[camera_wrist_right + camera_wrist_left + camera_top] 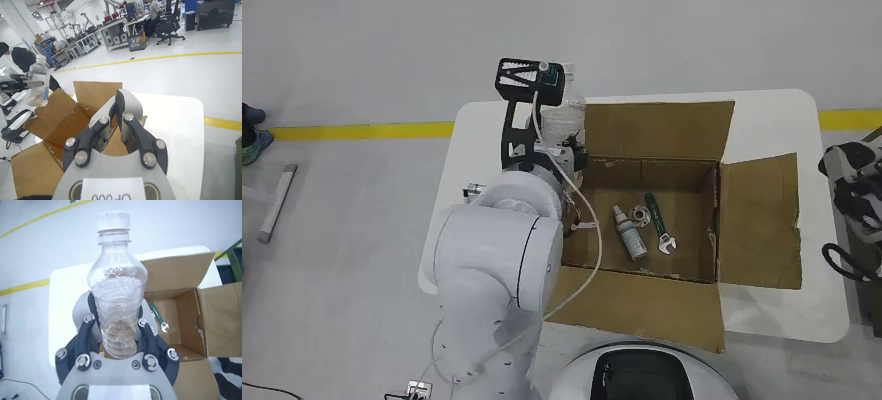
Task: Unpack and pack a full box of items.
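Just outside the box's (657, 128) far corner, the left gripper (116, 313) holds a clear bottle (117, 275) between its fingers; at the box's opposite side, the right gripper (119, 108) keeps its fingers pressed together, empty

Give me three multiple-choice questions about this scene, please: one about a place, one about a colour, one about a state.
1. Where does the green-handled wrench lie?
A) on the ground
B) on the floor of the box
C) in a drawer

2. What colour is the cap of the clear bottle?
A) white
B) blue
C) red

3. How is the left end effector?
A) open and empty
B) shut on the wrench
C) shut on the bottle

Answers:
1 B, the top view shows it lying inside, between the walls.
2 A, the left wrist view shows the cap white.
3 C, its fingers press the bottle's ribbed sides.
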You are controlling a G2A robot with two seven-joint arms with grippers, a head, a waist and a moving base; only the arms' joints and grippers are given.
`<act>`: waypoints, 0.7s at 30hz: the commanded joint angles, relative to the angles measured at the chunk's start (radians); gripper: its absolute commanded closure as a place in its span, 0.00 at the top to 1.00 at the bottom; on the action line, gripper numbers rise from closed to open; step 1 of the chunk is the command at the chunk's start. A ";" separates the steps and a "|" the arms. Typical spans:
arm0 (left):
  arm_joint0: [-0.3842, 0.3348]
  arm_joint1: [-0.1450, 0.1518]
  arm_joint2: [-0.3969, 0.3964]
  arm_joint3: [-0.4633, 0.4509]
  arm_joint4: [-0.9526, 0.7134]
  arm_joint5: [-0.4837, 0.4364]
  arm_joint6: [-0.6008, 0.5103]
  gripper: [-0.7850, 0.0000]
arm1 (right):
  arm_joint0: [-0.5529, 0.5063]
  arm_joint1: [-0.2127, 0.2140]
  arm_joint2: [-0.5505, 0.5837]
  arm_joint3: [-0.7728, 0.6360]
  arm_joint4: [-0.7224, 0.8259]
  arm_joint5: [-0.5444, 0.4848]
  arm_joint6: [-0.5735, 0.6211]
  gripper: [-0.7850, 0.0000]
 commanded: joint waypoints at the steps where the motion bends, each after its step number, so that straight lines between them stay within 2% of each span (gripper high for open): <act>1: 0.001 0.000 -0.043 -0.015 0.057 -0.019 0.000 0.00 | 0.005 0.000 -0.011 0.000 -0.006 0.004 0.002 0.00; 9: 0.068 -0.008 -0.175 -0.014 0.266 -0.144 0.000 0.00 | 0.018 0.000 -0.034 0.000 -0.018 0.014 0.011 0.00; 17: 0.234 -0.033 -0.254 0.047 0.362 -0.290 0.000 0.00 | 0.023 0.001 -0.043 0.000 -0.021 0.016 0.026 0.00; 21: 0.299 -0.049 -0.284 0.087 0.384 -0.318 0.000 0.00 | 0.028 0.001 -0.047 0.000 -0.019 0.019 0.038 0.00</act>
